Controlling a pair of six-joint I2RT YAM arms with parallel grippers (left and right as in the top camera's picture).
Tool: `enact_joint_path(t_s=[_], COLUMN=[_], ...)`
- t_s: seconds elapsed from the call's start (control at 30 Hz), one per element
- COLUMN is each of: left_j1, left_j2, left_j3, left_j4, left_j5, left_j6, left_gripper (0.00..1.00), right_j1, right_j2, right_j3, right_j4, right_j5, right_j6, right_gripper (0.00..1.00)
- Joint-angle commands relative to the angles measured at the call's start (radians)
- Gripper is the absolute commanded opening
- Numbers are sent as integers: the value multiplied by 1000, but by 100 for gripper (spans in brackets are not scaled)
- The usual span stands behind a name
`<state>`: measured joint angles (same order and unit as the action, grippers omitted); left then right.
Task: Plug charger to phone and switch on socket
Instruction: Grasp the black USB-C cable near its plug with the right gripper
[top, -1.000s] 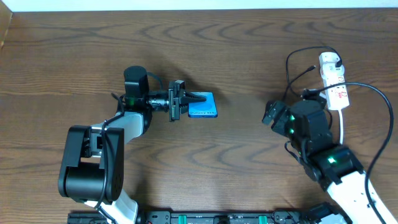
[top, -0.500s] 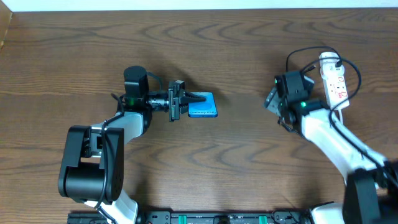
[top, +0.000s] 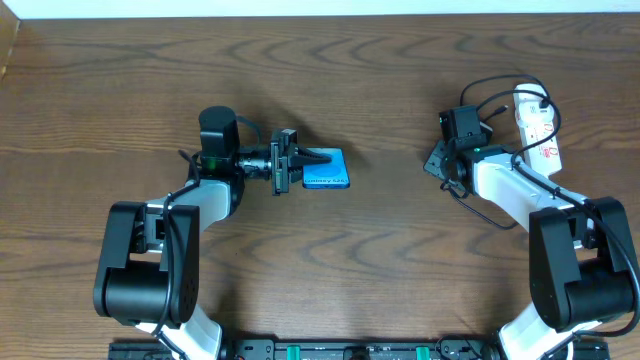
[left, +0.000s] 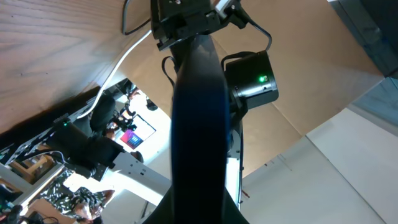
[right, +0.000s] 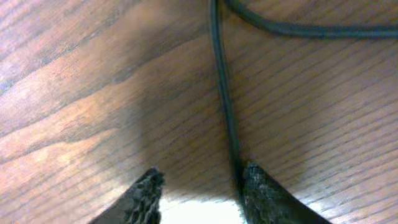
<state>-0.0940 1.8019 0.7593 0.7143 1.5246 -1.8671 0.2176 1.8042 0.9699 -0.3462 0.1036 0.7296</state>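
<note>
Left hand (top: 312, 158) grips the phone (top: 328, 172); right hand (right: 199, 183), jaws apart (charger (right: 219, 74) hugging one side), should centre it before squeezing.

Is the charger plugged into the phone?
No, the phone has no cable at it, and the charger lies across the table by the socket.

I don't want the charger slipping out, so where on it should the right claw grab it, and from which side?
Take the charger on the thin straight run lying flat on the table, coming straight down with the right claw straddling it crosswise. The run sits against one finger, so centring first seems wise. The connector tip is just left of the socket.
</note>
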Motion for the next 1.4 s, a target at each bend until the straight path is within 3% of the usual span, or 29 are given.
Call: enact_joint_path(t_s=[0.0, 0.1, 0.2, 0.37, 0.47, 0.6, 0.67, 0.9, 1.13, 1.37], left_j1=[5, 5, 5, 5, 5, 5, 5, 5, 5, 5], left_j2=[-6, -6, -6, -6, -6, -6, -6, -6, -6, -6], left_j3=[28, 28, 28, 28, 28, 28, 28, 28, 28, 28], left_j4=[6, 6, 6, 6, 6, 6, 6, 6, 6, 6], left_j5=[35, 35, 35, 34, 34, 34, 35, 34, 35, 35], left_j6=[-12, -12, -12, -12, -12, -12, -12, -12, -12, -12], left_gripper=[8, 8, 8, 8, 8, 7, 7, 8, 7, 7], right_j1=[-6, -6, 3, 51, 82, 99, 92, 29, 4, 8], right_j2=[19, 20, 19, 19, 19, 19, 19, 19, 31, 83], right_j3=[3, 3, 3, -6, -14, -11, 10, 169, 185, 185], right_j4=[-5, -14, -84, -291, -365, -349, -327, -284, -104, -61], right_j5=[-141, -341, -458, -409, -303, -198, -168, -117, -66, -60], right_j6=[-101, -273, -377, -430, -370, -291, -249, -81, 101, 108], right_gripper=[23, 6, 4, 1, 13, 55, 70, 78, 72, 70])
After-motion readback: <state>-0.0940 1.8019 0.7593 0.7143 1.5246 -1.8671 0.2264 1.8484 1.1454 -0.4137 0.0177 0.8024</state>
